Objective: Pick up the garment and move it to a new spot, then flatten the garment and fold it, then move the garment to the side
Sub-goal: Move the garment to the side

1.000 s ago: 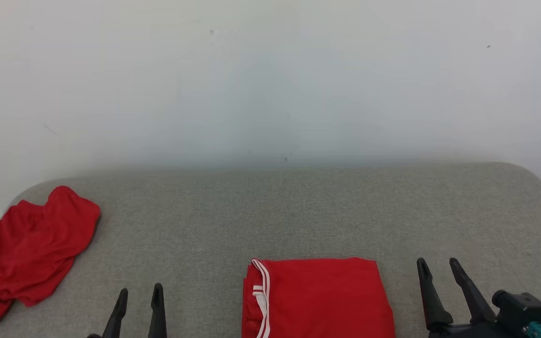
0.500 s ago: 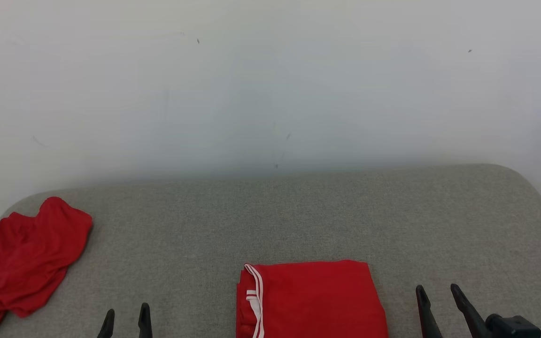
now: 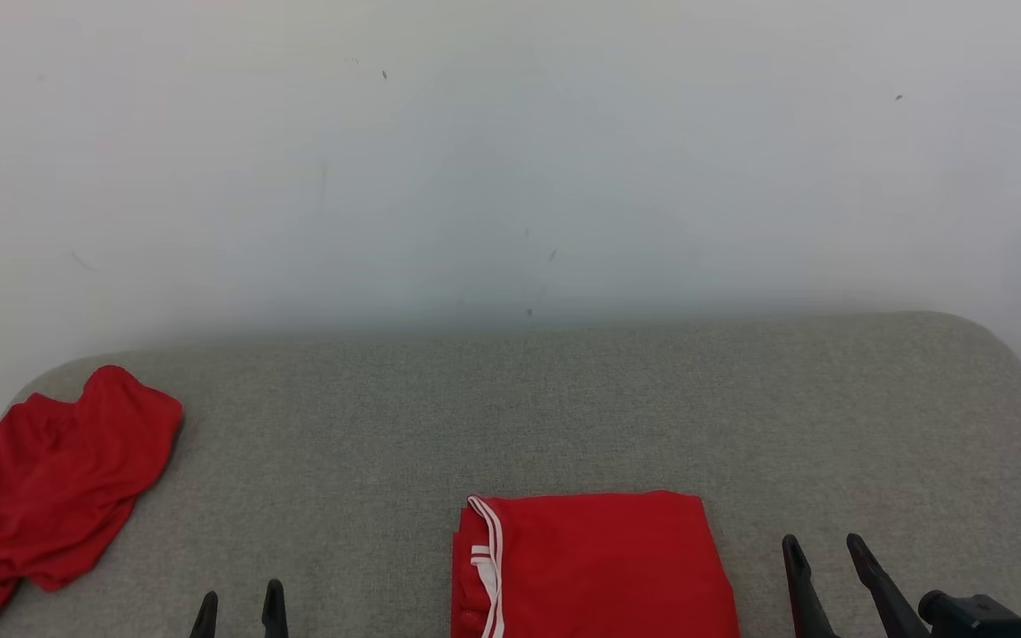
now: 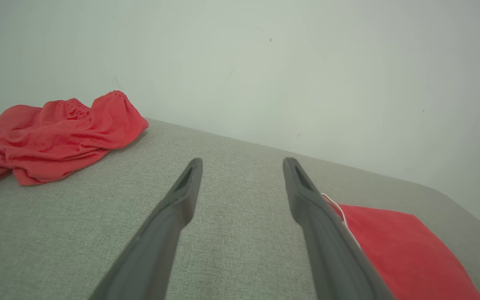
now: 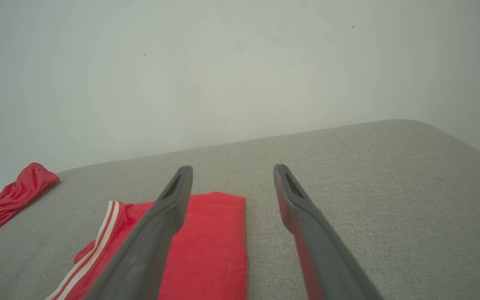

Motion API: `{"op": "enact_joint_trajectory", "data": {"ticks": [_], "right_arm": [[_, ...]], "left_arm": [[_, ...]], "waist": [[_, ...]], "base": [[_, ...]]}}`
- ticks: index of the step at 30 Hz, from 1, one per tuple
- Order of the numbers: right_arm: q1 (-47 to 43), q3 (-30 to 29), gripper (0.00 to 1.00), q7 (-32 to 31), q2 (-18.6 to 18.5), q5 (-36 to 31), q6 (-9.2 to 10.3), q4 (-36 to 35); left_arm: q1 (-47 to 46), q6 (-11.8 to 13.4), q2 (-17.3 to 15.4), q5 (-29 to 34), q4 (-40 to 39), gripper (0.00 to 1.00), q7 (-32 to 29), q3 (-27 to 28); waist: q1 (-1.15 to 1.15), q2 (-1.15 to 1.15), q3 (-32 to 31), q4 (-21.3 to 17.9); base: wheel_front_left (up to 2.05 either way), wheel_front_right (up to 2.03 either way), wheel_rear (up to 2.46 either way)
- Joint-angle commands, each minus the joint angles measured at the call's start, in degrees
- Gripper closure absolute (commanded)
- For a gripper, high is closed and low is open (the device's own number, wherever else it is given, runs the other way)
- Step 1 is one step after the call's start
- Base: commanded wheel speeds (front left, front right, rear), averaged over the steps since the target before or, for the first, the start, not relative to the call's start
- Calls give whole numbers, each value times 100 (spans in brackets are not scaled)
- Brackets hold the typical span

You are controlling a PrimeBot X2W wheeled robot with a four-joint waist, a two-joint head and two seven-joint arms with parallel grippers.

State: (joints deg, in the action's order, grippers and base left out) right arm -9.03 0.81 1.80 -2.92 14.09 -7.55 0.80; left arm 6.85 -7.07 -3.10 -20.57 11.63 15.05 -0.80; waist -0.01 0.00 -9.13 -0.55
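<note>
Where the folded red garment (image 3: 599,567) lay: at the middle of the near edge of the grey fabric-covered tabletop (image 3: 510,408), flat, its white-striped trim turned to the left, touched by neither gripper.
Left gripper (image 3: 241,595): jaws spread and empty, at the near edge, left of the folded garment and apart from it.
Right gripper (image 3: 822,542): jaws spread and empty, at the near edge, just right of the folded garment.
Crumpled red garment (image 3: 50,478): heaped by the far left corner, well apart from the folded one.
Backdrop: a plain pale wall (image 3: 510,159) stood behind the far edge.
</note>
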Motion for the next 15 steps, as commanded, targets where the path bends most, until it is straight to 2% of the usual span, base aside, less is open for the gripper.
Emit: {"op": "enact_joint_trajectory", "data": {"ticks": [1,11,15], "right_arm": [[23,4,0,20,12,46,10,3],[87,-22,0,-179,12,128,10,131],[237,14,0,-841,12,279,10,224]], "left_arm": [[63,-19,18,51,12,0,17,18],[60,-41,22,73,25,0,17,-20],[68,-48,23,69,33,0,17,-40]], "waist": [[1,0,3,7],[1,0,15,63],[1,0,20,112]], "base": [[0,0,0],[0,0,0],[0,0,0]]}}
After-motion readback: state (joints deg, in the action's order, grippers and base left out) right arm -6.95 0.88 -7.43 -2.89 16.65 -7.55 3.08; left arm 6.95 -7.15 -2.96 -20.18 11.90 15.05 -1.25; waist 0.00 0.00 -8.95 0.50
